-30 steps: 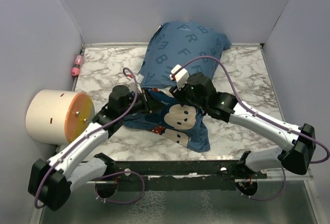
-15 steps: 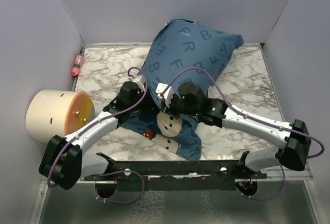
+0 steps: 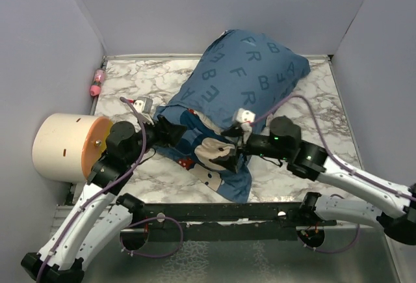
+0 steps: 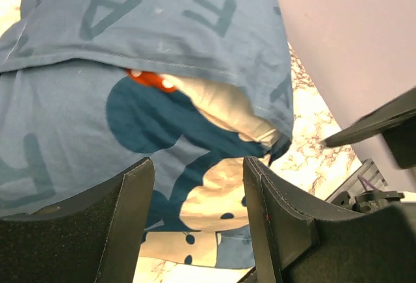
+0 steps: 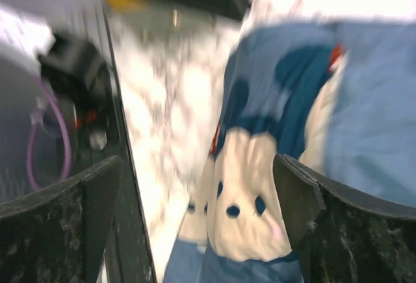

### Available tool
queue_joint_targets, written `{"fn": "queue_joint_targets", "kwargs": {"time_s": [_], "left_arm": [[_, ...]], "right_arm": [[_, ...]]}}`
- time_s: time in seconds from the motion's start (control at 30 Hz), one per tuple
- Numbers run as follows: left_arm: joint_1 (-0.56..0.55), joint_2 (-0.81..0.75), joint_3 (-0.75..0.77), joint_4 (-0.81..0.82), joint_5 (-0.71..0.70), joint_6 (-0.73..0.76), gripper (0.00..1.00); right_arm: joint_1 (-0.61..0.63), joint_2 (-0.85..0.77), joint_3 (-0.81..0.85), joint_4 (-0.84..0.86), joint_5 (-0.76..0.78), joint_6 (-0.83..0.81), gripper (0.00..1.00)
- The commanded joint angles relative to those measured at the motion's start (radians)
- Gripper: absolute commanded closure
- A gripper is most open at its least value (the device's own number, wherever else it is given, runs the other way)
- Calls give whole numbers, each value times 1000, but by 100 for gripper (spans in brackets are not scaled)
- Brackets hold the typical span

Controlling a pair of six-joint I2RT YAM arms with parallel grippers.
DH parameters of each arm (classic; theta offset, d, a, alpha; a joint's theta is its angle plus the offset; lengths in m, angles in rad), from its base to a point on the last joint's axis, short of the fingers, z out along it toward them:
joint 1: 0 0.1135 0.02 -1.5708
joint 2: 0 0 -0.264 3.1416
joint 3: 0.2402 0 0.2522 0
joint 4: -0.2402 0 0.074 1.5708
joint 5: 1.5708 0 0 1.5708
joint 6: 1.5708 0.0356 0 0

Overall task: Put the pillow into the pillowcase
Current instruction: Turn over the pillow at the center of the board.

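I see the pillowcase [image 3: 247, 75] lying plump on the tabletop [image 3: 130, 94], far end against the back wall, mouse-print end toward me. Pillow hidden inside. Left jaws spread, empty, at that near end; right jaws spread wide, empty too.

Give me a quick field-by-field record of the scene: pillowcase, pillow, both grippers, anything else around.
Pillowcase: blue, bulging at far end, near end flat on table
Pillow: not visible; probably inside
Left gripper: open, empty, at case's left edge
Right gripper: open, empty, over mouse print
Other: cream cylinder at left; small pink object far left
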Motion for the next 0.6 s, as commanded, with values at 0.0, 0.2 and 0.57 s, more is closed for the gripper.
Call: {"fn": "queue_joint_targets", "kwargs": {"time_s": [0.0, 0.2, 0.57], "left_arm": [[3, 61, 81, -85, 51, 32, 40], [18, 274, 310, -215, -59, 292, 39], [327, 661, 482, -11, 357, 178, 39]], "right_arm": [[-17, -120, -11, 210, 214, 79, 0], [-33, 17, 40, -3, 94, 78, 6], [254, 426, 217, -215, 630, 23, 14]]}}
